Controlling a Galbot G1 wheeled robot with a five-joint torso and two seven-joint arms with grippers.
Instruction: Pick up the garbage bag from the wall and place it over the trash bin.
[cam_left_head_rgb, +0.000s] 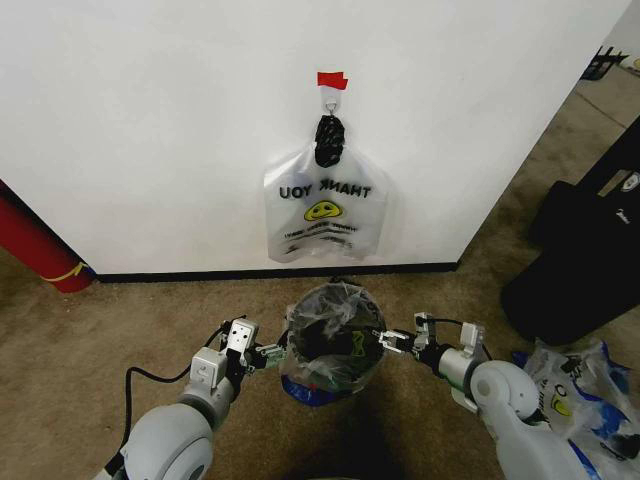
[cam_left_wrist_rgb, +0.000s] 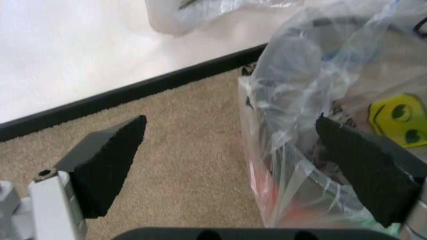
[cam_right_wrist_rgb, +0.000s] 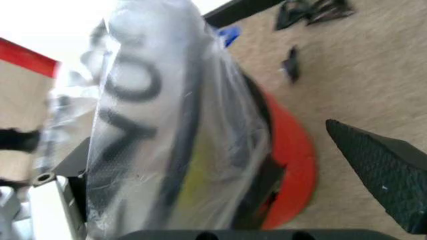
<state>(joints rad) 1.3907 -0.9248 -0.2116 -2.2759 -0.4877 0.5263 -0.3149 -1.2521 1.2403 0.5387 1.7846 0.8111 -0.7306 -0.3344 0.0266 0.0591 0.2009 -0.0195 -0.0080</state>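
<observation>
bag (cam_left_head_rgb: 330, 335) film lies against the inner face of one of the left fingers (cam_left_wrist_rgb: 363, 170), while the other pad stands well off over bare carpet (cam_left_head_rgb: 120, 320); the left gripper (cam_left_head_rgb: 268, 352) is spread wide and nothing is pinched in it. the right fingers (cam_right_wrist_rgb: 387, 180) are likewise held far apart, with the bag's lettered side and the bin's (cam_right_wrist_rgb: 293, 155) red base seen in the gap between them, and no grip is seen there. the right gripper (cam_left_head_rgb: 392, 340) is set at the right side of the bin, lower than the left one, so the rim is flanked from both sides. this pairing is judged to suit stretching the bag's mouth outward and down over a bin narrower than the bag.

the bag itself is already draped over the bin, its mouth open upward, its film loose and crumpled around the mesh, and a blue tip hangs low at the front. it is judged not yet pulled snug.

behind, a second bag (cam_left_head_rgb: 322, 210) with a smiley is hung from the hook (cam_left_head_rgb: 331, 100) under red tape (cam_left_head_rgb: 331, 79) on the wall (cam_left_head_rgb: 150, 120), kept off the floor and within reach.
</observation>
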